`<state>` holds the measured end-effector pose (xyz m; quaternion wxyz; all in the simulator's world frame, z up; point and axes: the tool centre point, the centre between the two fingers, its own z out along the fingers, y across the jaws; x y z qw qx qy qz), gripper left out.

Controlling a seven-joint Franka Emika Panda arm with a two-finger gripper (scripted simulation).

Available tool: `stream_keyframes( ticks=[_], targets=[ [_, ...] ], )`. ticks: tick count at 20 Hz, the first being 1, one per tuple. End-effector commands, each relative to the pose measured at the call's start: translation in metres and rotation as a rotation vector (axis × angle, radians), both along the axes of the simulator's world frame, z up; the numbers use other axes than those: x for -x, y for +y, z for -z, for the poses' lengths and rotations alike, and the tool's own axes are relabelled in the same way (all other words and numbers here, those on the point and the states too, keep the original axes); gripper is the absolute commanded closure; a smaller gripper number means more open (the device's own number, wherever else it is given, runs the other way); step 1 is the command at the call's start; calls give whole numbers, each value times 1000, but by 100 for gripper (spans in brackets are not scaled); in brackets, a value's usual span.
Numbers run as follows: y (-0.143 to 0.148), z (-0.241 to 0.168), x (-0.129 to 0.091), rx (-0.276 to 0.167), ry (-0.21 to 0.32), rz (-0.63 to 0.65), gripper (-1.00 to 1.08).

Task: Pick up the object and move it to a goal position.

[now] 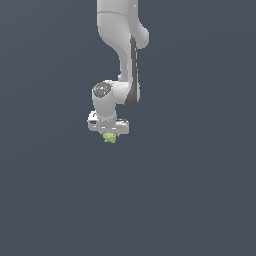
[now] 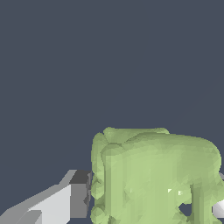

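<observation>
The object [image 1: 109,137] is a tiny light yellow-green lumpy thing that sticks out just below the white gripper [image 1: 109,134] in the exterior view. The gripper hangs from the white arm near the middle of that view, pointing down. In the wrist view the object [image 2: 157,179] fills the space between the fingers, with one finger [image 2: 78,194] pressed against its side and the other [image 2: 218,209] barely showing at its far side. The gripper is shut on the object.
A plain dark grey-blue background [image 1: 200,200] surrounds the arm on all sides. No other objects, containers or edges show in either view.
</observation>
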<state>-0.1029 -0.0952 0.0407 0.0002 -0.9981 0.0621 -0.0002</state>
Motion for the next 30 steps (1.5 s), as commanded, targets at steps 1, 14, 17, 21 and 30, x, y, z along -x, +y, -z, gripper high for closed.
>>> stream_keyframes(
  ticks=[1,14,17,21,30],
  targets=[
    [0,1,0,0,1,1,108],
    [16,-17,2,0,0,1,108],
    [28,-31,3,0,0,1,108],
    [51,-56,6,1,0,1,108],
    [121,-136,13,4,0,1,108]
  ],
)
